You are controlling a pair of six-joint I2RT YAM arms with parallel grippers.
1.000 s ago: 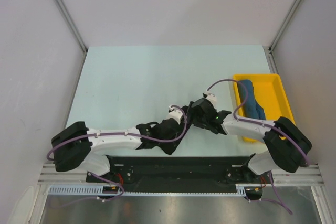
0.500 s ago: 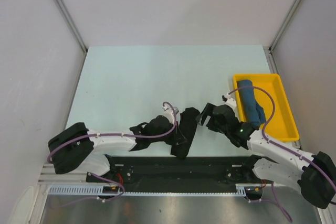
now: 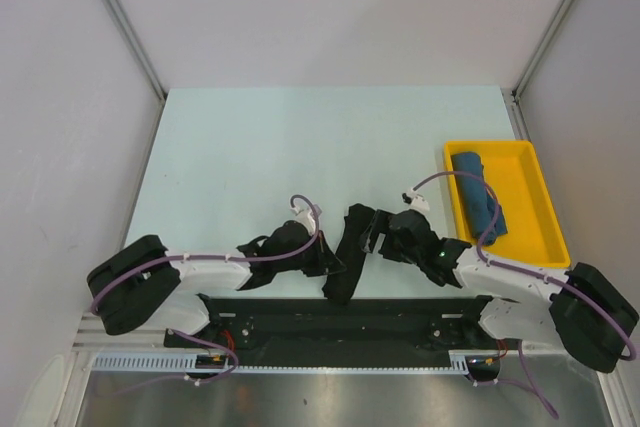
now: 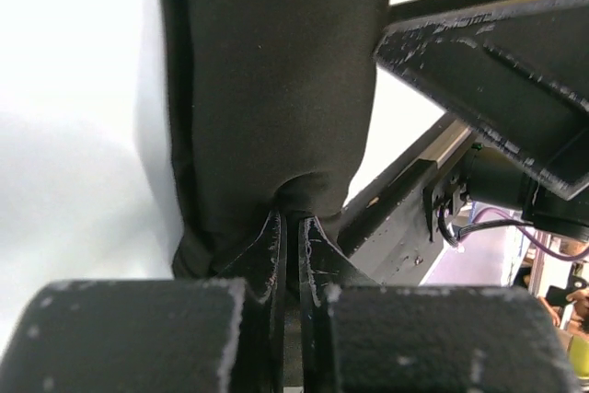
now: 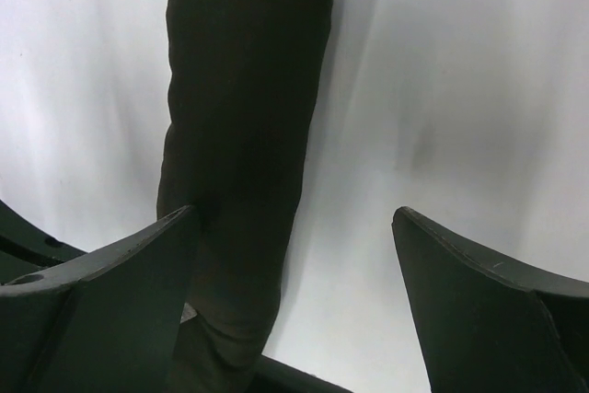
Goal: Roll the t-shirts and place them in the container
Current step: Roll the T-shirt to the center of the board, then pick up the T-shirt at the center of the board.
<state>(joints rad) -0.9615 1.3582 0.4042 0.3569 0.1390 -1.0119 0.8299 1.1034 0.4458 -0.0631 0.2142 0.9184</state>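
Observation:
The black t-shirt (image 3: 345, 255) lies as a long roll near the table's front edge, its near end over the black base rail. My left gripper (image 3: 328, 259) is shut on a pinch of its cloth, seen close in the left wrist view (image 4: 293, 224), where the roll (image 4: 276, 80) fills the frame. My right gripper (image 3: 373, 233) is open by the roll's far end. In the right wrist view the roll (image 5: 244, 117) lies against the left finger (image 5: 110, 283), and the gripper (image 5: 294, 264) holds nothing. The teal-blue t-shirt (image 3: 478, 197) lies rolled in the yellow tray (image 3: 530, 162).
The yellow tray stands at the table's right edge. The black base rail (image 3: 340, 322) runs along the near edge below the roll. Grey walls close in the left, right and back sides. The right finger (image 4: 488, 52) crosses the left wrist view at upper right.
The left gripper has barely moved, and the black roll lies nearly where it was. The right arm swung out to the right, then its open gripper came back beside the roll.

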